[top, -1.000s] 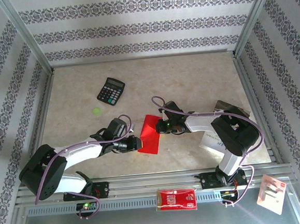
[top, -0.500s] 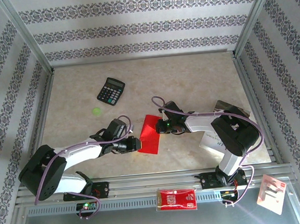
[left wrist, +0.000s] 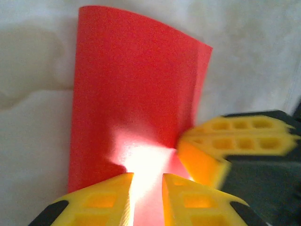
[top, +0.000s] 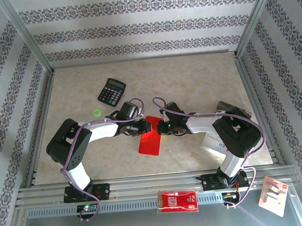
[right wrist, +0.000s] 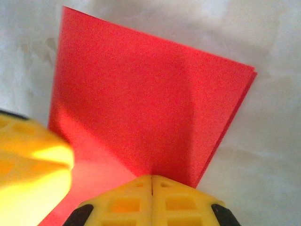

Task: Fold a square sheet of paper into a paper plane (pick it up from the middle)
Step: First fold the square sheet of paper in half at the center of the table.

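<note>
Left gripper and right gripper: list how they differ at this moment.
Left gripper has a narrow gap between its fingers; right gripper has its fingers pressed together. Left gripper reaches in from the left, right gripper from the right. Shared: yellow fingers, tips close together over the folded red paper.

Left fingers (left wrist: 106, 200) moved — from sheet (top: 149, 144) near-left edge toward far edge, beside right fingers (right wrist: 127, 202).
</note>
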Motion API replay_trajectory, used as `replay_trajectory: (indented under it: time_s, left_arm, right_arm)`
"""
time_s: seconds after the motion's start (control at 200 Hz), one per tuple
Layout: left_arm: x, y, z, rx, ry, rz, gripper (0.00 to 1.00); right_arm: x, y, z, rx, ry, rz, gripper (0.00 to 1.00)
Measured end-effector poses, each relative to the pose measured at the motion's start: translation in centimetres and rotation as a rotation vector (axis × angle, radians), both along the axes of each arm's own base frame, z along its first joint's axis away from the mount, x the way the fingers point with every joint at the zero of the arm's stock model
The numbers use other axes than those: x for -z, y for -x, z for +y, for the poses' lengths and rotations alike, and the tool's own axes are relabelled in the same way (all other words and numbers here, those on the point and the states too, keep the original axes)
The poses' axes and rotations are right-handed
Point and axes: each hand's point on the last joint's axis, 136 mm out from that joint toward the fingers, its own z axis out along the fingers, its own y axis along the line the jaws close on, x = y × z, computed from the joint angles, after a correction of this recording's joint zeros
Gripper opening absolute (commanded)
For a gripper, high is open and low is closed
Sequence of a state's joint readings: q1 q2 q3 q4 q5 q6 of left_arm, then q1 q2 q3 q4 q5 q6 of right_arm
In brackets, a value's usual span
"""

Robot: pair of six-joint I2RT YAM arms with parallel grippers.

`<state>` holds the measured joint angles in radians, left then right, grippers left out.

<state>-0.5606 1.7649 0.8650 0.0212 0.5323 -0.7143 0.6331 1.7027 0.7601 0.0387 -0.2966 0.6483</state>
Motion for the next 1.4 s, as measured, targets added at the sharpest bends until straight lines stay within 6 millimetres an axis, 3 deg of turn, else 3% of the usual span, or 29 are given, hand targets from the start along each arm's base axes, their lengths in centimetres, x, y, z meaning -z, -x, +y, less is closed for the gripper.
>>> replay_trajectory:
  time_s: [0.075, 0.345, 0.455, 0.674, 0.809, 0.964, 1.214, 1.399]
  left_arm:
    - [0.9, -0.2, 0.3, -0.001, -0.001, 0.022, 0.21]
    - [0.4, -0.7, 0.5, 0.001, 0.037, 0.022, 0.23]
    - [-0.5, -1.1, 0.3, 0.004, 0.053, 0.005, 0.23]
    - [-3.3, -4.2, -1.5, 0.019, 0.091, -0.086, 0.23]
    - [-1.9, -5.0, -1.7, 0.022, 0.074, -0.071, 0.23]
    - [0.2, -5.4, -0.4, 0.002, 0.043, -0.031, 0.23]
    - [-0.1, -6.3, 0.8, -0.018, 0.039, -0.040, 0.27]
    - [-2.3, -6.0, 0.0, 0.008, 0.081, -0.073, 0.28]
  right_arm:
    - [0.0, 0.0, 0.0, 0.000, 0.000, 0.000, 0.00]
    - [0.0, 0.0, 0.0, 0.000, 0.001, 0.000, 0.00]
    - [0.0, 0.0, 0.0, 0.000, 0.001, 0.000, 0.00]
    - [0.0, 0.0, 0.0, 0.000, 0.001, 0.001, 0.00]
    - [0.0, 0.0, 0.0, 0.000, 0.001, 0.000, 0.00]
    - [0.0, 0.0, 0.0, 0.000, 0.001, 0.000, 0.00]
    - [0.0, 0.0, 0.0, 0.000, 0.001, 0.001, 0.00]
    - [0.0, 0.0, 0.0, 0.000, 0.001, 0.001, 0.00]
